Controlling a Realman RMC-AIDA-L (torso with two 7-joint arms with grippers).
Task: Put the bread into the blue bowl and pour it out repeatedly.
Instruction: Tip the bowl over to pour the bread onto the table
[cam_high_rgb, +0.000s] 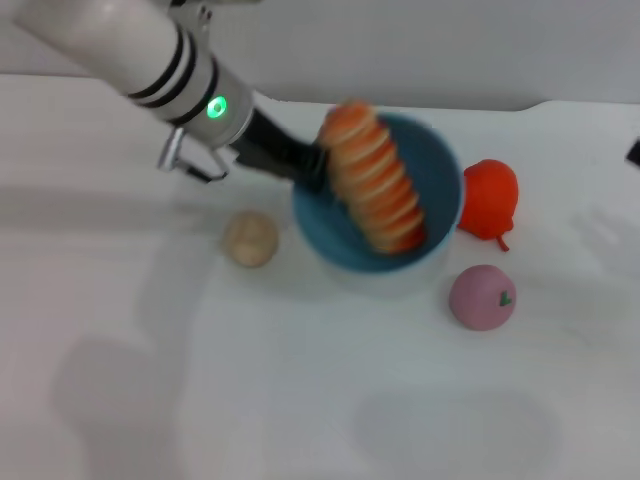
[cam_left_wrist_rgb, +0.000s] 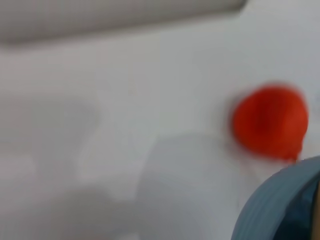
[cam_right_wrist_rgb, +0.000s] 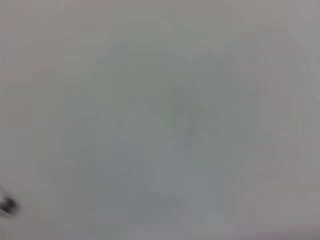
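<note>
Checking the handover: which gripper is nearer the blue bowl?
Left. The left gripper is at the blue bowl rim; the right gripper is out of view.

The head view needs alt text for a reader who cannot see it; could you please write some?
The left gripper holds the rim of the blue bowl, with the bread inside. Around it on the white table lie a beige ball, a red toy and a pink ball.

Left arm reaches from ten o'clock toward centre, left gripper (cam_high_rgb: 312, 165) clamped there; right arm unseen
</note>
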